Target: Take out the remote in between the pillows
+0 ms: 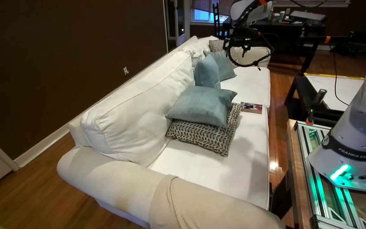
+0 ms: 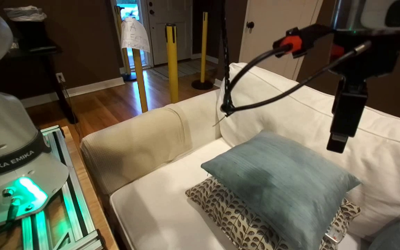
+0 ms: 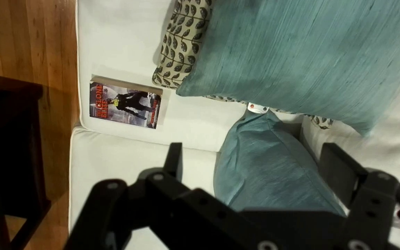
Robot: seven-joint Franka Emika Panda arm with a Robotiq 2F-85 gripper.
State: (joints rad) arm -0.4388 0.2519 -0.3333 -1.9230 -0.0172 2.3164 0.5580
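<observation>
A light teal-blue pillow (image 1: 203, 103) lies flat on a leaf-patterned black-and-cream pillow (image 1: 199, 133) on the white sofa. Both show in the other views too: the teal pillow (image 2: 283, 184) (image 3: 300, 52) and the patterned pillow (image 2: 233, 215) (image 3: 184, 41). The white end of the remote (image 3: 258, 108), with a red button, sticks out from between them; it also shows in an exterior view (image 2: 333, 234). The rest of it is hidden. My gripper (image 3: 255, 163) is open and empty, high above a standing teal pillow (image 3: 273, 166) beside the stack.
A paperback book (image 3: 125, 104) lies on the seat near the front edge. More teal pillows (image 1: 207, 72) lean against the white back cushion (image 1: 145, 105). A dark low table with a white board (image 1: 335, 89) stands in front of the sofa. A cable loop (image 2: 227, 107) hangs from the wrist.
</observation>
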